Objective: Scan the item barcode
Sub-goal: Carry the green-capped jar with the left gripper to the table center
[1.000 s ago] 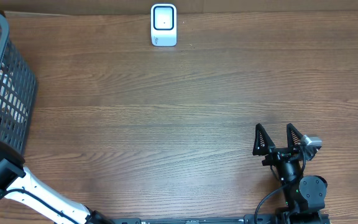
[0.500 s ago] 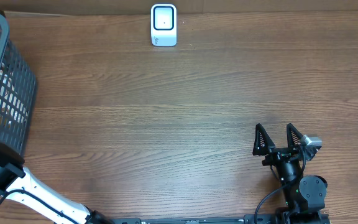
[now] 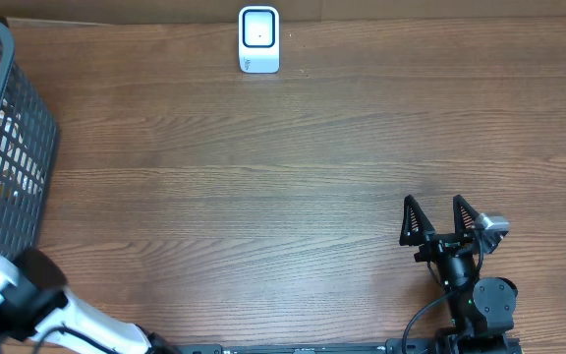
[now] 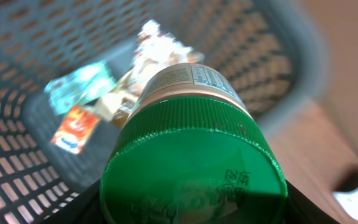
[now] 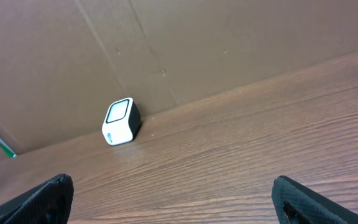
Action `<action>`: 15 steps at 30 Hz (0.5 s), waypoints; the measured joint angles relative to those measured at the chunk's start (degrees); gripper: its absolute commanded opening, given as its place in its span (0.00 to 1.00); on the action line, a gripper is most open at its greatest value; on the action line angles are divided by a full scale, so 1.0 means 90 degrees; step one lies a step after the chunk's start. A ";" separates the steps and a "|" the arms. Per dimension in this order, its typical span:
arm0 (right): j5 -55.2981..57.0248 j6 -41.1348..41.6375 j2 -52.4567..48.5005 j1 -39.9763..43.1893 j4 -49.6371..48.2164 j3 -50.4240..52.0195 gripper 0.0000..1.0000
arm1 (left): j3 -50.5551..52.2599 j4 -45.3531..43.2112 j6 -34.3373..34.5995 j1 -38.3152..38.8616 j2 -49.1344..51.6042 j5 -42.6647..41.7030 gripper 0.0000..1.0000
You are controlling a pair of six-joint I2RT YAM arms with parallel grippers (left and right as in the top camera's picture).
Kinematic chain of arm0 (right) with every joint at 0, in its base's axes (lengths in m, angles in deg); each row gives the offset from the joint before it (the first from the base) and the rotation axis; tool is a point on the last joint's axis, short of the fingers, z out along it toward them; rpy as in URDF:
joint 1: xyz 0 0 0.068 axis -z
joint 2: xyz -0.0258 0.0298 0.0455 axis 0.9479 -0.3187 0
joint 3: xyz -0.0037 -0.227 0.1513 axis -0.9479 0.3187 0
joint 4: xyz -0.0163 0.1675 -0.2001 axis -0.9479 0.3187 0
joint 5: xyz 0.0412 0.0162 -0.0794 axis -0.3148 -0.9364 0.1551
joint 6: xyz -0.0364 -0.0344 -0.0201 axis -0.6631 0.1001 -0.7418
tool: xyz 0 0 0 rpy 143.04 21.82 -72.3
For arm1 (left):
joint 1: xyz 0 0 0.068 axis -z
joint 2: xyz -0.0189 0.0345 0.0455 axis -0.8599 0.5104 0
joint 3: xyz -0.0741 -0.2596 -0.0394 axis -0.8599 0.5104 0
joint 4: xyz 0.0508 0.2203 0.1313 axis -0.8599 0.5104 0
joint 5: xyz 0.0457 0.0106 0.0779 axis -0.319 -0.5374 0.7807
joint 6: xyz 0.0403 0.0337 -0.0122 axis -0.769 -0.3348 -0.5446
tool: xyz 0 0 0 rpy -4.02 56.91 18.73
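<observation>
Left claw [image 4: 191,210] grips a jar [image 4: 188,87] w/ a green lid [image 4: 191,171]. The lid end faces the wrist cam, and the dark fingers just peek out on either side of it at frame bottom. Can't tell if the pads sit on the lid or on the body under it. The jar hangs above the basket [image 4: 266,50], which stands at the left edge of the table [image 3: 263,177]. Loose packets [image 4: 73,127] lie on the basket floor below.

Overhead, the left arm is only a blur at the bottom-left corner, and the jar isn't visible there. Right claw [image 3: 440,218] is wide open and holds nothing, near the right front of the table, well apart from everything. Scanner [image 3: 258,39] stands at the far edge, approx ctr, with its window apparently angled up toward the near side.

Step in hand, my read: carry the jar from over the basket to the scanner.

To do it well:
- **Clear the rim:** lift above the basket rim before swinging right. The wall is tall and a low path would prob clip it.
- **Find the barcode:** its pos can't be told, since only a small-print panel of the label shows. Expect to roll the wrist in front of the window until the code side faces it.
- **Present the side:** show the label side, not the lid, near the window w/o touching it.
- **Move smoothly:** the jar sticks out from the claw — go smooth, no jerks, or it may tilt or slip.
- **Right claw:** not needed unless a regrasp is called for.
</observation>
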 measured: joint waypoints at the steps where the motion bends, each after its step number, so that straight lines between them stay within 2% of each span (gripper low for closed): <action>1: -0.0002 0.0000 0.0000 0.0000 0.0000 0.0000 1.00 | -0.0024 0.0002 0.0002 0.0153 -0.0219 -0.0019 0.32; 5: 0.0000 0.0002 0.0000 0.0000 0.0002 0.0000 1.00 | -0.0107 0.0017 0.0002 0.1100 -0.1022 -0.0066 0.33; 8: 0.0000 0.0002 0.0000 0.0000 -0.0005 0.0000 1.00 | -0.0138 0.0019 0.0019 0.2115 -0.1358 -0.0092 0.32; 15: 0.0000 0.0000 0.0000 0.0000 0.0000 0.0000 1.00 | 0.0318 0.0019 0.0027 0.4393 -0.1372 -0.0073 0.31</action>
